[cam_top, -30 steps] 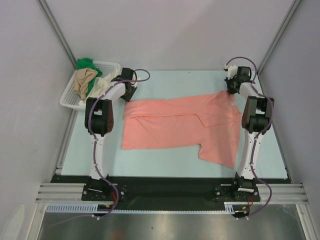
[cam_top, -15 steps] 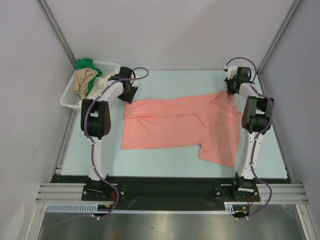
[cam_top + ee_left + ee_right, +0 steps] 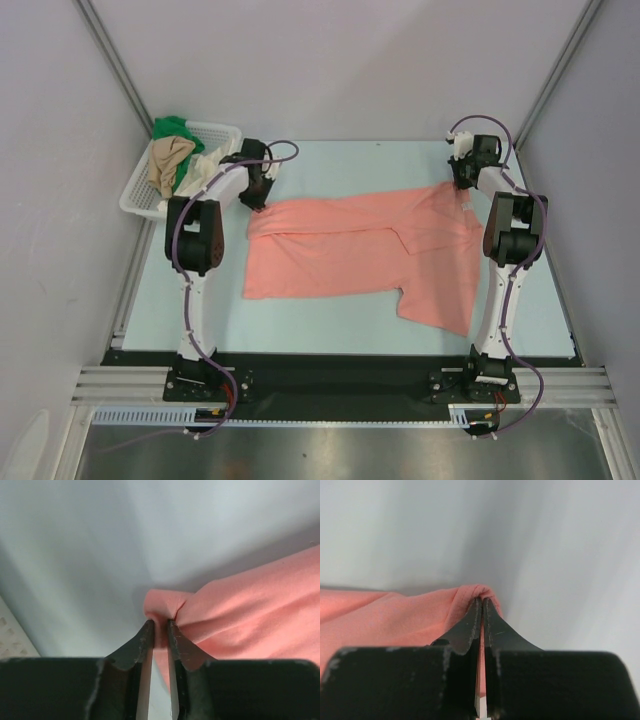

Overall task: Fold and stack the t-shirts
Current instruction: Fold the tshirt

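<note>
The salmon-pink t-shirt [image 3: 340,250] lies spread across the pale table, its right part folded over. My left gripper [image 3: 257,203] is at the shirt's far left corner. In the left wrist view the left gripper [image 3: 160,625] has its jaws nearly together, with a bunched fold of the pink cloth [image 3: 250,610] pinched between the tips. My right gripper [image 3: 464,190] is at the far right corner. The right wrist view shows the right gripper [image 3: 482,600] shut on a ridge of pink cloth [image 3: 385,617]. Green [image 3: 173,128], tan [image 3: 168,160] and cream [image 3: 208,164] t-shirts lie heaped in the basket.
The white lattice basket [image 3: 135,197] stands at the table's far left corner, just behind the left arm. Grey walls close in the left, right and far sides. A black strip and metal rail [image 3: 330,385] run along the near edge.
The left gripper has swung slightly right onto the shirt's far left corner and its jaws have narrowed onto the cloth. The right arm and the shirt's lay are unchanged.
</note>
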Available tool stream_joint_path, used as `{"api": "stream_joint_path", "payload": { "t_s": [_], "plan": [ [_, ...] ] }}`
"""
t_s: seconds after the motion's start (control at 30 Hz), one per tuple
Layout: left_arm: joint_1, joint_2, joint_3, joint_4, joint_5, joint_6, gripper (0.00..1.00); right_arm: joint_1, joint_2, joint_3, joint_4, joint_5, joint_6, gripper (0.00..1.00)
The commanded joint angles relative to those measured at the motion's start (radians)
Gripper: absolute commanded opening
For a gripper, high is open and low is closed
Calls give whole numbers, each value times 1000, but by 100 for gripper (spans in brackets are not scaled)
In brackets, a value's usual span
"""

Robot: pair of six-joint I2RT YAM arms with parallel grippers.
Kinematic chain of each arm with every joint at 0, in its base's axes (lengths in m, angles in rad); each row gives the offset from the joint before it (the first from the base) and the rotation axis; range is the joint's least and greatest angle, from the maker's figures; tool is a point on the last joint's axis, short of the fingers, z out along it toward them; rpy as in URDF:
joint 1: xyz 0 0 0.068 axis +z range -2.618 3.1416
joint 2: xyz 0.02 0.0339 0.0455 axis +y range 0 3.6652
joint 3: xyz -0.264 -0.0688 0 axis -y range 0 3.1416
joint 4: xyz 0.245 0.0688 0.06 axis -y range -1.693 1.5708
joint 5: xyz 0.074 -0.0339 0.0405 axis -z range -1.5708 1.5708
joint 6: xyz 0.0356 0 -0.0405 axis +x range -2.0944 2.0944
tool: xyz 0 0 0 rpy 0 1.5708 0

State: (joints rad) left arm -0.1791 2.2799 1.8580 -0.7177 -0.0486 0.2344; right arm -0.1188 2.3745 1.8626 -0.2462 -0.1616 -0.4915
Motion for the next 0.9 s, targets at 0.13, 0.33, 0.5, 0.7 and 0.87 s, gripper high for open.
{"api": "stream_joint_path", "payload": {
  "t_s": [0.13, 0.33, 0.5, 0.7, 0.87],
  "plan": [
    [4, 52, 38, 0, 9, -10, 0, 7, -47, -29, -10, 11, -16, 0],
    [4, 84, 113, 40, -69, -12, 0, 2, -35, -3, 12, 28, -9, 0],
    [6, 147, 210, 84, -131, 16, 0, -4, 14, 66, 24, 36, -7, 0],
    [4, 194, 267, 115, -177, 28, 0, 1, 45, 122, 54, 43, 4, 0],
    [4, 227, 302, 142, -206, 40, 0, 2, 72, 158, 71, 53, 4, 0]
  ]
}}
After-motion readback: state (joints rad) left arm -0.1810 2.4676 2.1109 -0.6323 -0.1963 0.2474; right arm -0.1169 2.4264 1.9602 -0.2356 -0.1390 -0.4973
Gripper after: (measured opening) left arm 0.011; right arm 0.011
